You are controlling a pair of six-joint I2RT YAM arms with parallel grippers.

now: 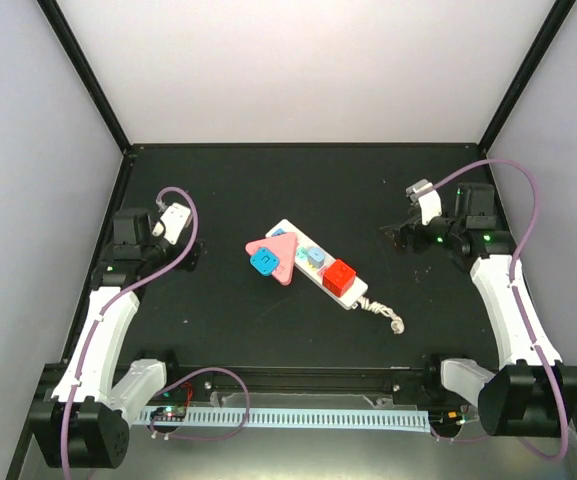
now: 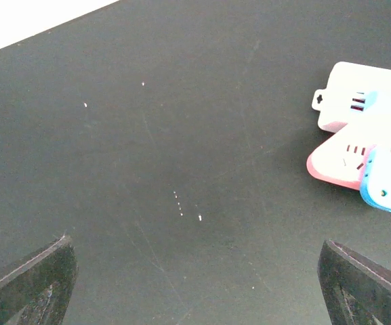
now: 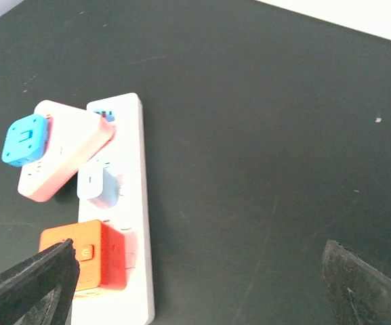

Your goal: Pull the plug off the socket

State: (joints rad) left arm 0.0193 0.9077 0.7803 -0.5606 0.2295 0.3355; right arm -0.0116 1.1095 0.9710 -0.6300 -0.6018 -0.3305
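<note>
Clock: 12 is pointing at the far edge, as the top view is showing it.
Socket place: socket (image 3: 133, 169) is lying flat near the middle of the table (image 1: 228, 190), well apart from both grippers.
Edges: walls are closing the table at 9, 12 and 3. A slotted white rail (image 1: 298, 417) is running along the 6 edge between the arm bases.
Open room: bare black top is lying all round the socket, with the widest stretch toward 12.
Left gripper (image 2: 196, 288): sitting at 9 of the socket over bare table, jaws spread wide and gripping nothing.
Right gripper (image 3: 198, 284): sitting at 2 of the socket, jaws spread wide and gripping nothing.
Riding on the socket: pink adapter (image 1: 283, 248) is sitting at the 10 end and carrying a blue cube (image 1: 265, 262). A pale-blue plug (image 1: 313, 258) is sitting mid-strip and a red plug (image 1: 339, 275) near the 4 end.
In the way: the pink adapter is overhanging the socket's long side toward 8, the side facing the left gripper.
Axis: the long axis is running from 10 to 4, outlet faces looking up.
Cord (image 1: 383, 314): trailing off the 4 end, twisted, lying on the table.
</note>
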